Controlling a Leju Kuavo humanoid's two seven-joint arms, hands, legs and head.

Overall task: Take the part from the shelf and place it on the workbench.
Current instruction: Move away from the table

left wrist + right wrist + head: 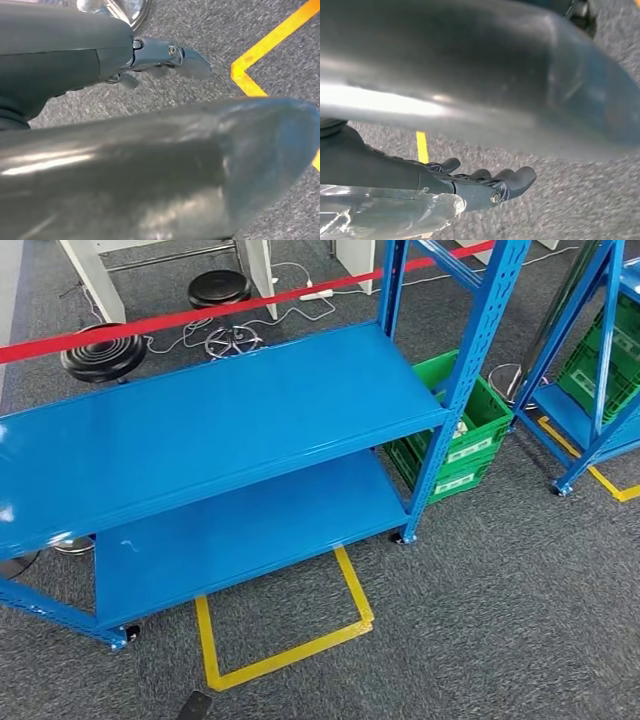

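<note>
A clear plastic-wrapped part lies against the right hand, though whether its outstretched fingers grasp it I cannot tell, the left hand hangs released over grey carpet, and the blue shelf stands ahead beside green crates.

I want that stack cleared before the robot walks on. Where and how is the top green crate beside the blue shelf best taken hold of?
Probably by the near long rim of the top green crate, coming from the open carpet in front. The corner post of the blue shelf crosses the crate's left end, and the crate is open-topped, so that rim looks free.
</note>
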